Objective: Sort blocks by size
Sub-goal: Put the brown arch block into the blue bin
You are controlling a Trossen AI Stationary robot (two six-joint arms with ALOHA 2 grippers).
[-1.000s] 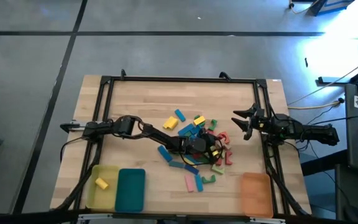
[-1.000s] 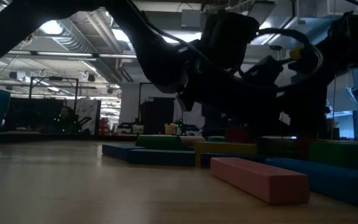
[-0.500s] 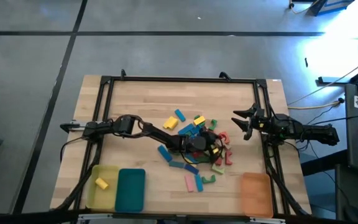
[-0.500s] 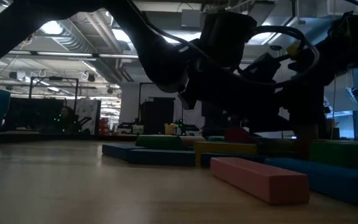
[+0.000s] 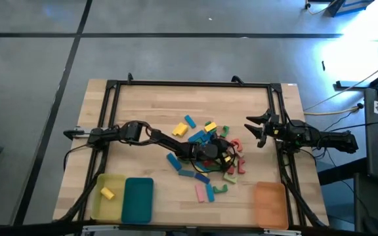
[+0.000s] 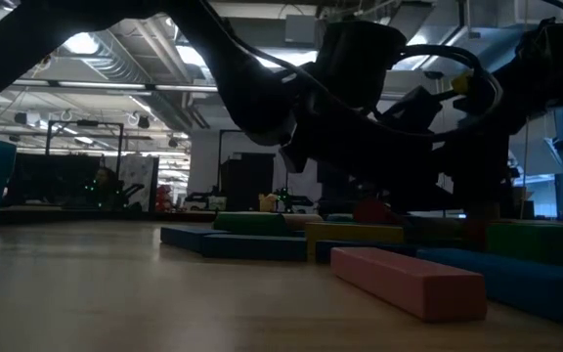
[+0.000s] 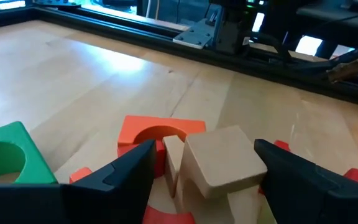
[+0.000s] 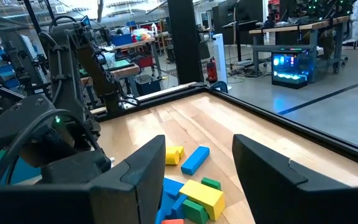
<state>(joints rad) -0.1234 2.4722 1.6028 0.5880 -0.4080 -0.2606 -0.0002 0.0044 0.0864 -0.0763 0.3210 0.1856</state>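
The blocks (image 5: pixel 205 147) lie in a loose heap of blue, green, red, yellow and pink pieces at the table's middle. My left gripper (image 5: pixel 220 152) reaches into the heap from the left, slanting slightly down. In the left wrist view it (image 7: pixel 207 155) is open, with a finger on either side of a pale wooden block (image 7: pixel 222 165). That block lies on the table in front of an orange arch (image 7: pixel 157 132). A green arch (image 7: pixel 5 158) lies off to one side. My right gripper (image 5: pixel 256 128) waits open at the table's right edge, above the table. My left gripper has the pale wooden block's two side faces (image 7: pixel 253 163) between its fingers, which come nearly level from the table's left. The block rests on the table. Whether either finger touches it, I cannot tell.
A yellow tray (image 5: pixel 100 206) holding one yellow block (image 5: pixel 107 193) and a teal tray (image 5: pixel 138 200) stand at the near left. An orange tray (image 5: pixel 270 203) stands at the near right. A pink bar (image 6: pixel 409 284) lies nearest the front edge. A black frame (image 5: pixel 189 84) borders the table.
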